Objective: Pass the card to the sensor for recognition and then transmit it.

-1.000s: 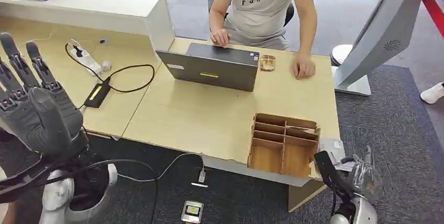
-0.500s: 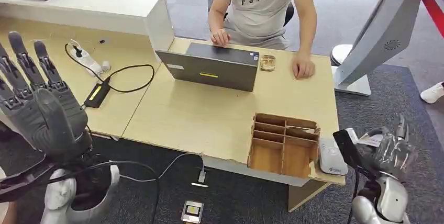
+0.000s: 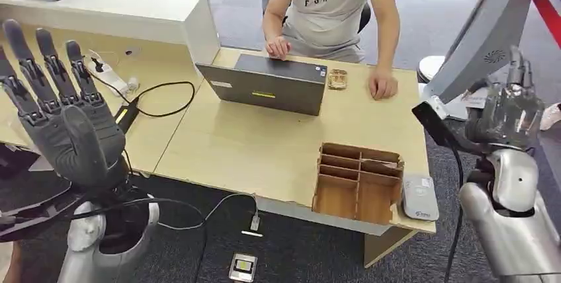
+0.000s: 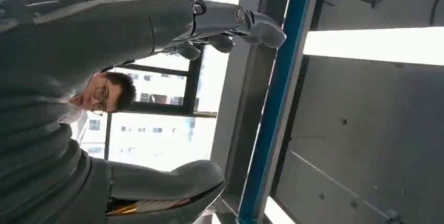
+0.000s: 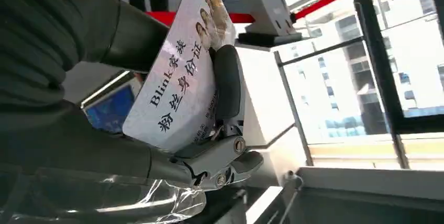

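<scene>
one card: we hold a single card (image 5: 180,85) in our right hand (image 3: 506,111), raised beyond the right edge of the counter (image 3: 264,144), above and behind the sensor.
right hand: fingers (image 5: 226,82) lie across the printed face of the card and the thumb backs it from behind; the grip looks flat and closed along one side, with the rest of the card standing free.
left hand: our left hand (image 3: 63,118) is raised over the left edge of the counter, fingers spread wide and holding nothing.
sensor: the small white reader (image 3: 421,198) lies at the near right corner of the counter, just beside the wooden organizer (image 3: 357,180).
handling: we judge the card light, thin and fairly stiff, with a glossy face that could slide between smooth fingers; it should flex a little, not crumple.
where to hold: we would keep hold near one edge, as now, so that most of the flat face stays free to lay over the reader.
risk: a loose pinch could let it pivot or slip as we lower it.
recipient: a person (image 3: 334,5) sits at the far edge behind a laptop (image 3: 268,84), both hands on the counter.
</scene>
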Available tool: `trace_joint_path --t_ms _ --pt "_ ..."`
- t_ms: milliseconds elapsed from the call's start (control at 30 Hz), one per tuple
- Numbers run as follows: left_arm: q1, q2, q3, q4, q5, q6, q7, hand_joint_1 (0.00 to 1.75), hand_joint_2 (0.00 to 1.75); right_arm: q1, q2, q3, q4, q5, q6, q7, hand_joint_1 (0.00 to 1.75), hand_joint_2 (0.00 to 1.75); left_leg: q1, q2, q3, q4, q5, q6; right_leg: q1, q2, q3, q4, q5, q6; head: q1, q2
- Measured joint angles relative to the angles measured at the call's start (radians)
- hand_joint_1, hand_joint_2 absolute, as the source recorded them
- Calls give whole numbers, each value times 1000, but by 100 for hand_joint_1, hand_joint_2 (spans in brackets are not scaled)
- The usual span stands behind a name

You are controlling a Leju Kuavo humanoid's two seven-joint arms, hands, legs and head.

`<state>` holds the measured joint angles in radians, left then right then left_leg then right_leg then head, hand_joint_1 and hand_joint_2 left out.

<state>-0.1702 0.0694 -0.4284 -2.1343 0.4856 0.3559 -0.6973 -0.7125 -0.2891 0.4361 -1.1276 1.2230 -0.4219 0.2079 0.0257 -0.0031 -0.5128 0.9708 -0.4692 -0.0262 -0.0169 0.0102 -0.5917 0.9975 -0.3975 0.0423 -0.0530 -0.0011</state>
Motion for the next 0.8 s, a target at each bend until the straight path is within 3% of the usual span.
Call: trace_joint_path --t_ms 300,500,800 --pt "-16 -49 -1 32 -10 -40 0 0 175 -198 139 123 216 4 -3 1 175 175 0 -1 -1 0 0 0 0 -1 0 0 0 0 0 0" --pt "-17 -76 -1 56 -3 -79 0 0 175 -267 206 165 361 -10 -5 2 175 175 0 -1 -1 0 0 0 0 -1 -1 0 0 0 1 0" --pt "-24 -91 -1 80 8 -102 0 0 175 -294 252 194 440 8 -2 10 175 175 0 -1 -1 0 0 0 0 -1 -1 0 0 0 1 0"
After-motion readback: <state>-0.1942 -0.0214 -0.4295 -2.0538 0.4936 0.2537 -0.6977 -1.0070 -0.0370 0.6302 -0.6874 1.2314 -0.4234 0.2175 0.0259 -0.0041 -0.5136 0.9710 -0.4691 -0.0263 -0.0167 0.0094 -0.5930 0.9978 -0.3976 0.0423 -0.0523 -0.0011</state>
